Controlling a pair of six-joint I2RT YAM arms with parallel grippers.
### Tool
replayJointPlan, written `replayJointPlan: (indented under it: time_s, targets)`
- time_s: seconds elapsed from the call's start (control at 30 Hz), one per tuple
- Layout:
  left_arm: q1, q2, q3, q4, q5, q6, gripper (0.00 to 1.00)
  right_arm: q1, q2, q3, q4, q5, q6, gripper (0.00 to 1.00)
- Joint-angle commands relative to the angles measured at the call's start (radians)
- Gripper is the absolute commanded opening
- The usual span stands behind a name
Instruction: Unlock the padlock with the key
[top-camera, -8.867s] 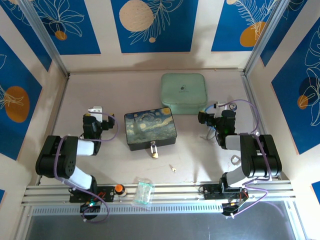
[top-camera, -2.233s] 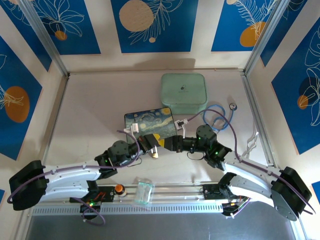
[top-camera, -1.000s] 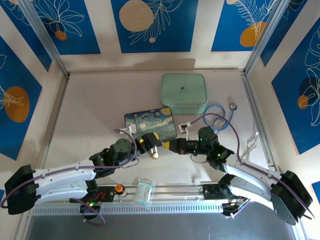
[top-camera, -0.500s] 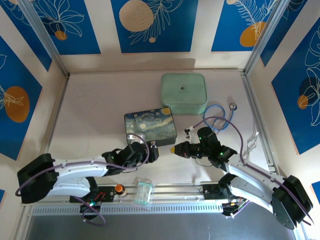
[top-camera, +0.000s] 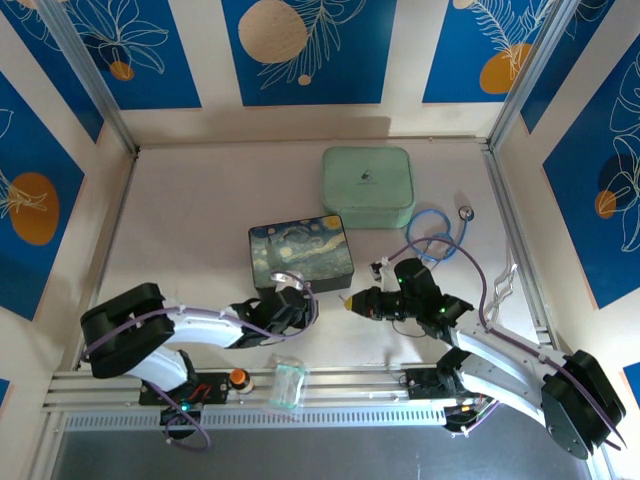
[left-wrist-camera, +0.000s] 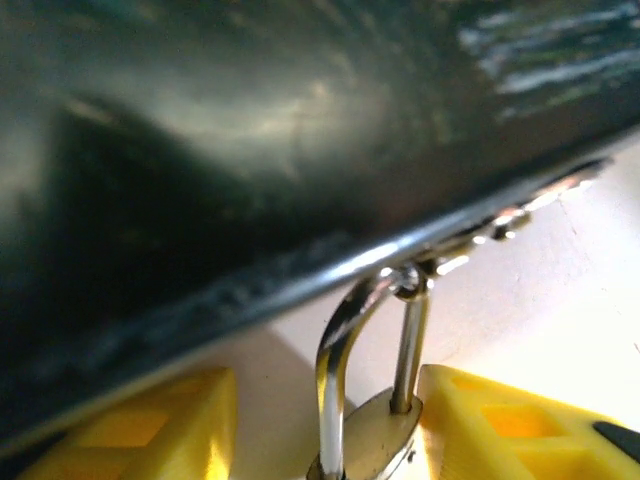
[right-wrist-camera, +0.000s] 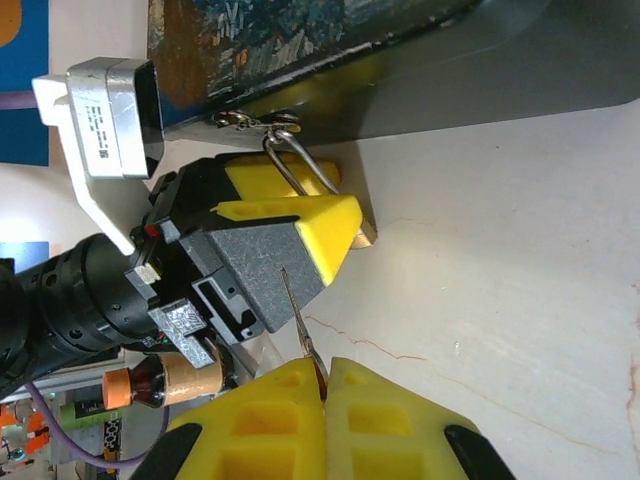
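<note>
pale desk (top-camera: 190, 230) inside blue-patterned walls, painted tin (top-camera: 300, 252) mid-frame. the padlock (left-wrist-camera: 368, 445) hangs from the tin's front edge, shackle up, body toward the lower frame. your left claw (left-wrist-camera: 322, 428) straddles it half-open, one finger touching. your right claw (right-wrist-camera: 322, 378), closed on the key (right-wrist-camera: 298, 330), sits just right of it from above. its wrist view has the blade pointing up-frame at the left claw, short of the padlock.

Free: bare counter (top-camera: 180, 220) left of tin (top-camera: 300, 252) | Blocked: left claw (left-wrist-camera: 328, 400) straddles padlock (left-wrist-camera: 375, 440) at tin's near edge | Narrow: gap to right claw's (right-wrist-camera: 325, 375) key (right-wrist-camera: 298, 325) | Right: cable (top-camera: 432, 211)
</note>
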Motion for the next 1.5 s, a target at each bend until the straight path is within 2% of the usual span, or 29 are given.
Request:
replayJointPlan:
  time_s: [0.0,0.13,0.23,0.4,0.57,0.7,0.8,0.9,0.97,1.1,1.33,1.47]
  targets:
    - [-0.030,0.063,0.034,0.053,0.044,-0.040,0.43,-0.004,0.010,-0.034,0.019,0.011,-0.003,0.00]
    - [-0.041,0.065,0.044,0.036,0.032,-0.070,0.36,0.002,0.040,-0.052,0.057,0.014,0.021,0.00]
    - [-0.047,0.030,0.056,-0.010,0.016,-0.085,0.36,0.015,0.066,-0.051,0.074,0.015,0.027,0.00]
    - [-0.047,-0.020,0.064,-0.038,0.025,-0.117,0.24,0.036,0.098,-0.051,0.131,0.002,0.079,0.00]
    - [-0.046,-0.021,0.073,-0.062,0.019,-0.169,0.19,0.059,0.135,-0.045,0.139,0.022,0.136,0.00]
    - [-0.046,0.019,0.098,-0.105,-0.001,-0.172,0.20,0.067,0.161,-0.047,0.149,0.038,0.147,0.00]
    - [-0.046,0.035,0.087,-0.076,-0.001,-0.190,0.18,0.070,0.168,-0.051,0.154,0.046,0.153,0.00]
    - [-0.046,0.008,0.078,-0.075,-0.004,-0.232,0.11,0.082,0.173,-0.054,0.159,0.046,0.171,0.00]
    - [-0.045,-0.022,0.075,-0.088,-0.013,-0.278,0.06,0.086,0.187,-0.073,0.208,0.031,0.221,0.00]
    - [-0.041,-0.091,0.045,-0.053,-0.023,-0.387,0.03,0.083,0.232,-0.137,0.414,-0.019,0.368,0.00]
    - [-0.031,-0.115,-0.014,0.056,-0.012,-0.513,0.00,0.086,0.312,-0.114,0.504,-0.111,0.405,0.00]
    - [-0.031,-0.129,-0.056,0.118,-0.038,-0.580,0.00,0.081,0.399,-0.127,0.640,-0.170,0.489,0.00]
